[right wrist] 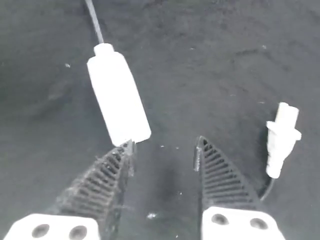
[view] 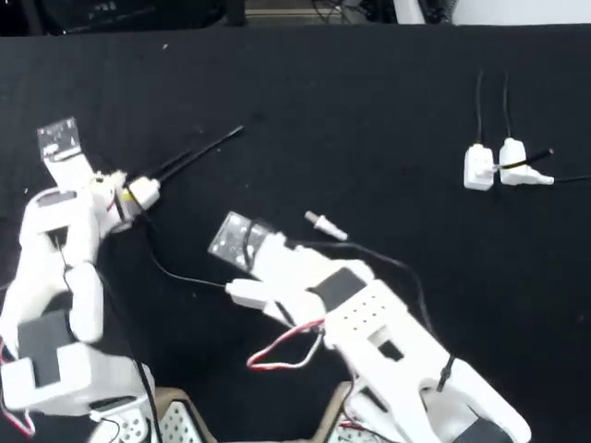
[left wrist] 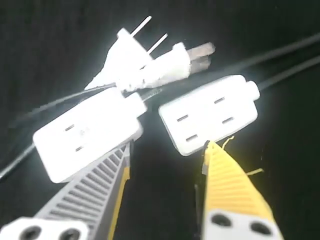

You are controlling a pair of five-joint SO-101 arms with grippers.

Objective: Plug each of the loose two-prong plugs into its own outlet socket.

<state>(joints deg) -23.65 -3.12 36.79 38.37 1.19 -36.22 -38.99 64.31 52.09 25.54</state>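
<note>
Right gripper (right wrist: 162, 150) hangs open above the counter (right wrist: 210, 60), with a loose plug (right wrist: 281, 140) lying just outside one finger. We judge it light, rigid and slick (apt to skid if nudged), so we'd pinch across the moulded body, mid-length.

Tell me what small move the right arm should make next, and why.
Probably shift the right gripper sideways over the loose plug and close on it. Its fingers stand open and empty, the plug lies just outside one finger, unplugged, and a white block on a cord lies by the other.
</note>
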